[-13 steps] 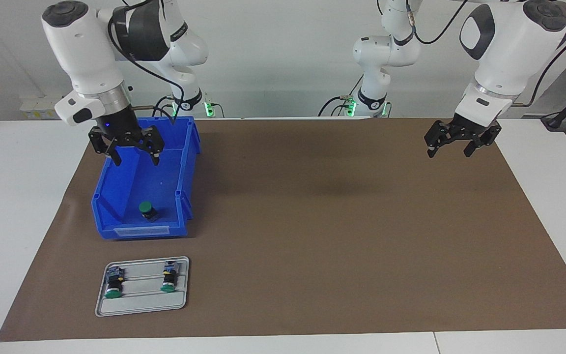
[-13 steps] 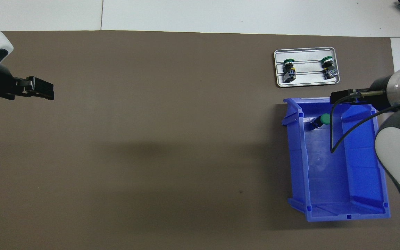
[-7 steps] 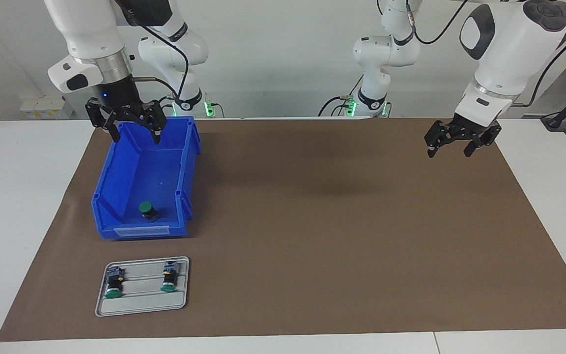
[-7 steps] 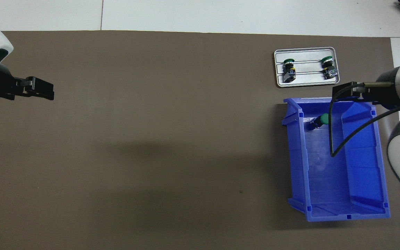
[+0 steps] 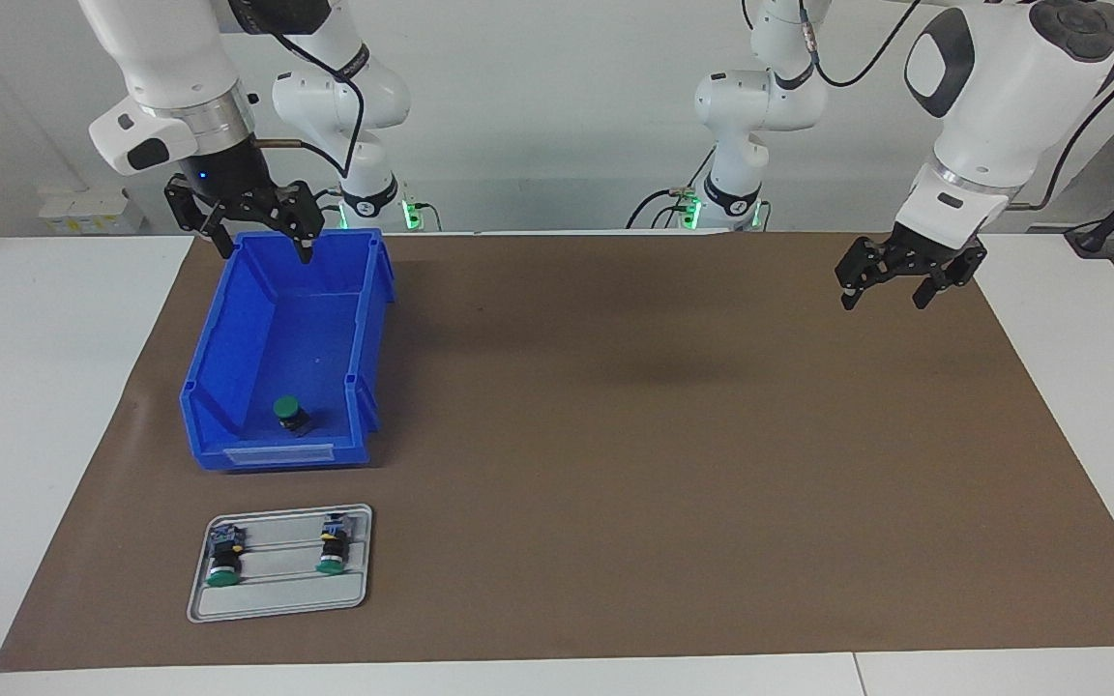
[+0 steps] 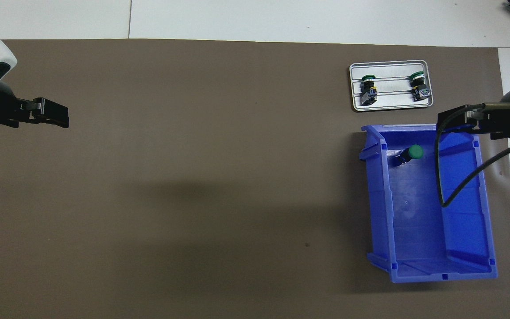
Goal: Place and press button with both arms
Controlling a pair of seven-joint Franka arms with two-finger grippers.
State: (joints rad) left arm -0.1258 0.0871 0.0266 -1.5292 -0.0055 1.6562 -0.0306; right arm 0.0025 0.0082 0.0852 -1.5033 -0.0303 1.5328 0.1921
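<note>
One green-capped button [image 5: 290, 414] [image 6: 410, 154] lies in the blue bin [image 5: 369, 319] [image 6: 380, 204], at the bin's end farther from the robots. Two more buttons [image 5: 221, 561] [image 5: 332, 548] lie on their sides in a grey metal tray [image 5: 277, 601] [image 6: 390, 104], farther from the robots than the bin. My right gripper [image 5: 265, 251] [image 6: 453, 119] hangs open and empty over the bin's end farther from the robots. My left gripper [image 5: 884, 302] [image 6: 56, 116] waits open and empty in the air over the brown mat at the left arm's end.
A brown mat [image 5: 673, 454] covers most of the white table [image 5: 25, 406]. The bin and tray stand at the right arm's end of it. A black cable [image 6: 437, 177] from the right arm hangs over the bin.
My right gripper has risen higher above the bin and drawn back toward the robots, empty and still open. The button in the bin and my left arm have not moved.
</note>
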